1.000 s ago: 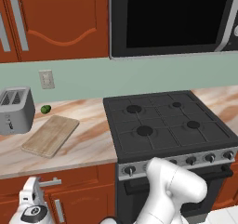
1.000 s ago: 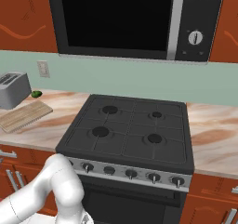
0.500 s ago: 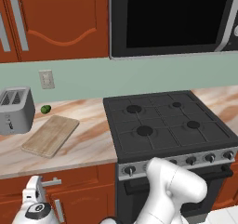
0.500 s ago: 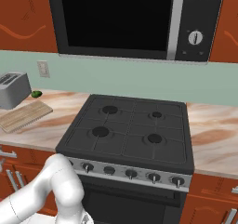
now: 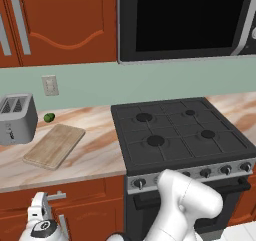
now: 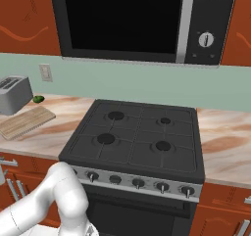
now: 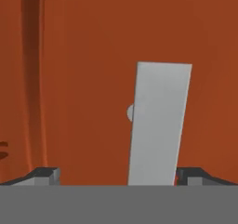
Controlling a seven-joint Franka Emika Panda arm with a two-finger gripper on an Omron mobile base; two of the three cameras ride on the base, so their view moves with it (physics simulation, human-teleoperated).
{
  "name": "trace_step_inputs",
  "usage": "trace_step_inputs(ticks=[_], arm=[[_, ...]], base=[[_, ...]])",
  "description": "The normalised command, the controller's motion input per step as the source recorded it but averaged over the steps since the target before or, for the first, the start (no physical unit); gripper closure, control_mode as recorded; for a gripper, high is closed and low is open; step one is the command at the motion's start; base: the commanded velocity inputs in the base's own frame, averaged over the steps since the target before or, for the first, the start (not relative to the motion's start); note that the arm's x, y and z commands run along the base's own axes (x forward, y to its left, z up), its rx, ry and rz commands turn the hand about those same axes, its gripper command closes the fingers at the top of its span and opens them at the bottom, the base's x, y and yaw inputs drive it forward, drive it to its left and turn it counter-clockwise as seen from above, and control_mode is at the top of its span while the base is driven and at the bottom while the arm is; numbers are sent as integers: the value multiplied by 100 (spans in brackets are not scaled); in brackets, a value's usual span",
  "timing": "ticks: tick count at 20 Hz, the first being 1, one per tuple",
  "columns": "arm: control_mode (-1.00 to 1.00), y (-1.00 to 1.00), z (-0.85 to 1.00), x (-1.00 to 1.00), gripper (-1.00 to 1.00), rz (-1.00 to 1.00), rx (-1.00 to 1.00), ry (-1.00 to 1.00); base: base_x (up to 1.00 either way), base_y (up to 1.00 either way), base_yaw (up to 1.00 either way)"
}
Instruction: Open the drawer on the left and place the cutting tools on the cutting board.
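where the hand view looks straight at the red-brown wooden drawer front [image 7: 83, 79], the silver bar handle [image 7: 158, 125] fills its middle as a pale slab, tilted because the camera is rolled, running down between the two dark fingertips [image 7: 44, 174] at the bottom corners. the tips stand apart on either side of the bar, and i cannot tell whether either touches it. a small round mount shows at the bar's left edge.

the left base view gives the wider setting: the white gripper [image 5: 42, 216] is low at the near left, up against the drawer [image 5: 65, 197] under the marbled beige countertop [image 5: 95, 155], with the bar handle's end poking out just right of the hand. the drawer front sits flush with the cabinets, shut.

on the counter above lies the flat light tan wooden cutting board [image 5: 55, 145], bare, with the silver two-slot toaster [image 5: 17, 117] just left of it and a small green round fruit [image 5: 49, 117] at the far edge between them. right of the board is the black four-burner gas stove [image 5: 180, 135], and over it the black microwave [image 5: 185, 20].

the right base view shows the same board [image 6: 27, 121], toaster [image 6: 14, 93] and fruit [image 6: 37, 99] at its far left, and adds the microwave's dial panel [image 6: 208, 24] and the counter continuing right of the stove [image 6: 135, 139].
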Motion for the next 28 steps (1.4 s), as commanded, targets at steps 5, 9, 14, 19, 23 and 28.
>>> trace_step_inputs(ticks=[5,9,14,19,23,28], arm=[[-100,0,0,15,-100,0,0,0],[-100,0,0,40,-100,0,0,0],[-100,0,0,13,100,0,0,0],[-100,0,0,-6,100,0,0,0],[-100,0,0,-75,100,0,0,0],[-100,0,0,-100,100,0,0,-13]], base=[[0,0,0],[0,0,0],[0,0,0],[0,0,0],[0,0,0],[0,0,0]])
